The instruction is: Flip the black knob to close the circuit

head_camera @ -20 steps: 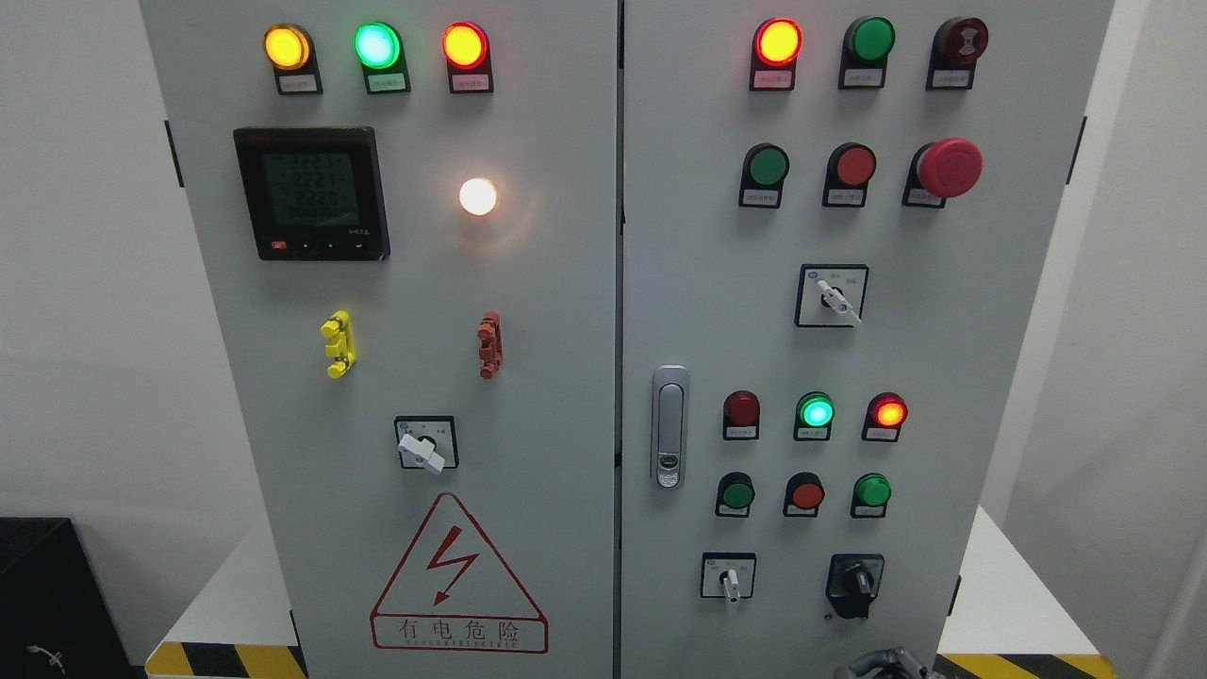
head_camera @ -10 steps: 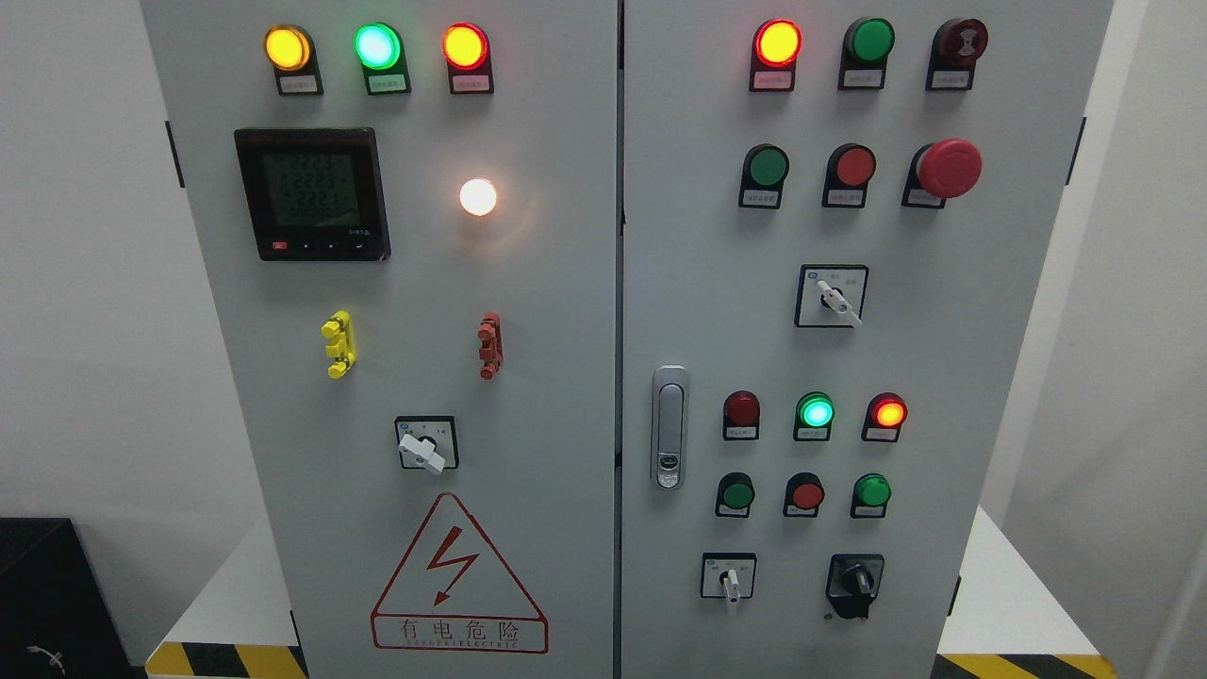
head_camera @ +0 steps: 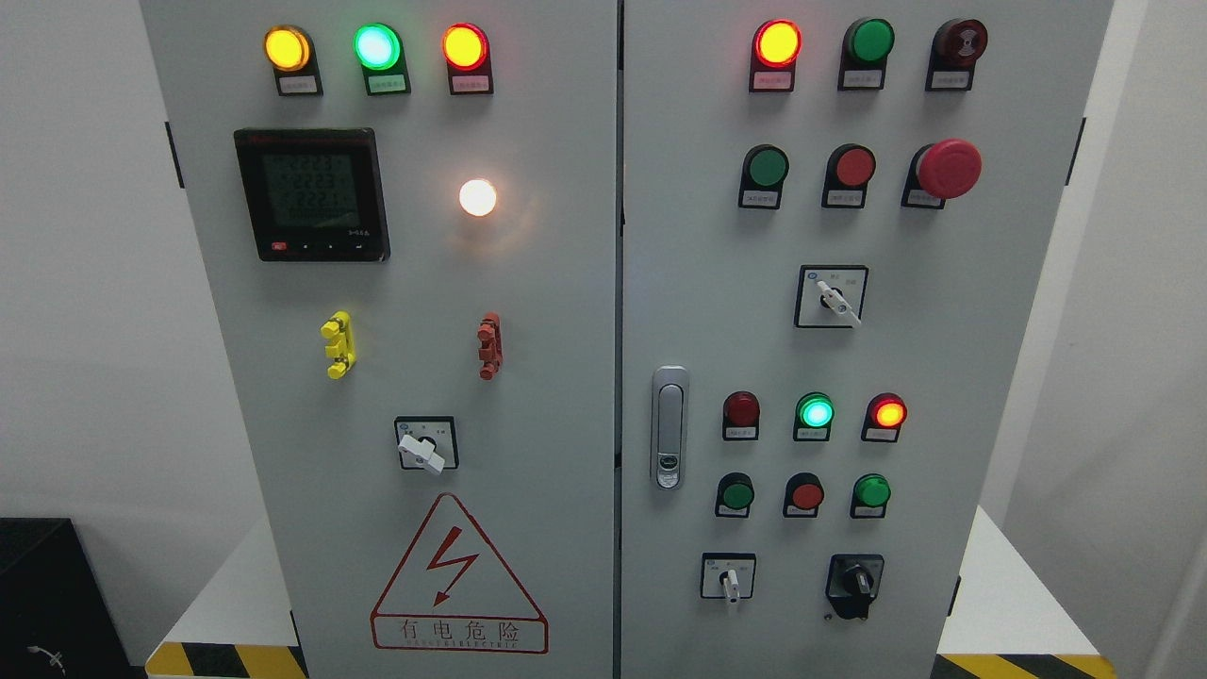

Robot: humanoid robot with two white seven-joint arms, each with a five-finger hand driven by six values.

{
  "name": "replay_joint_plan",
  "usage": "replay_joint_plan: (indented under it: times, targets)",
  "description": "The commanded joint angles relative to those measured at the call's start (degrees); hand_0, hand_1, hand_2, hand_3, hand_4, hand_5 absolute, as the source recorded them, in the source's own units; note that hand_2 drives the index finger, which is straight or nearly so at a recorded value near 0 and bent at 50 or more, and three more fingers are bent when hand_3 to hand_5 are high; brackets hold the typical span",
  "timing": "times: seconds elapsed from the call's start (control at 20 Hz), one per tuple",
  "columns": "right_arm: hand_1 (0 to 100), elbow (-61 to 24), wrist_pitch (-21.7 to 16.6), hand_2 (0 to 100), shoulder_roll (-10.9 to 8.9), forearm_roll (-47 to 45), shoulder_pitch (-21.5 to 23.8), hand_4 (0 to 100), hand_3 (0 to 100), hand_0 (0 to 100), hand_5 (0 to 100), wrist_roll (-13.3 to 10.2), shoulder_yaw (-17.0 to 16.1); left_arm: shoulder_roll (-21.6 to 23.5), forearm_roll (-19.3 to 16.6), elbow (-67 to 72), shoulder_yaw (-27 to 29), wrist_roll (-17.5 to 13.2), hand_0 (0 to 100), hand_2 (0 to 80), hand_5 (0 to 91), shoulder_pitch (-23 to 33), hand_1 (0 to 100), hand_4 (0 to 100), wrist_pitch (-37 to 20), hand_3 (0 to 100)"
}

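Note:
The black knob (head_camera: 855, 580) sits at the lower right of the grey cabinet's right door (head_camera: 717, 283), on a black square base, its pointer tilted up to the right. Left of it is a white-handled selector switch (head_camera: 728, 578). Neither of my hands shows in the head view.
Above the knob are rows of green and red push buttons and lit lamps (head_camera: 815, 412), another selector (head_camera: 831, 296), and a red mushroom stop button (head_camera: 948, 168). A door latch (head_camera: 669, 426) stands by the seam. The left door carries a meter (head_camera: 312, 193) and a warning triangle (head_camera: 458, 577).
A grey hand that showed at the bottom edge below the black knob one second ago has dropped out of view. The knob has not visibly turned.

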Motion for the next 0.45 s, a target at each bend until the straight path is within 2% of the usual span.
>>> replay_joint_plan:
  times: [0.0,0.4]
  targets:
    - [3,-0.3,-0.5,0,-0.11,-1.3,0.7,0,0,0,0,0.2,0.5,0.0,-1.2,1.2,-1.2,0.0,12,0.0,0.0,0.1,56,0,0.3,0]
    - [3,0.5,-1.3,0,-0.02,-1.0,1.1,0,0,0,0,0.6,1.5,0.0,-1.2,1.2,-1.2,0.0,12,0.0,0.0,0.1,56,0,0.2,0]
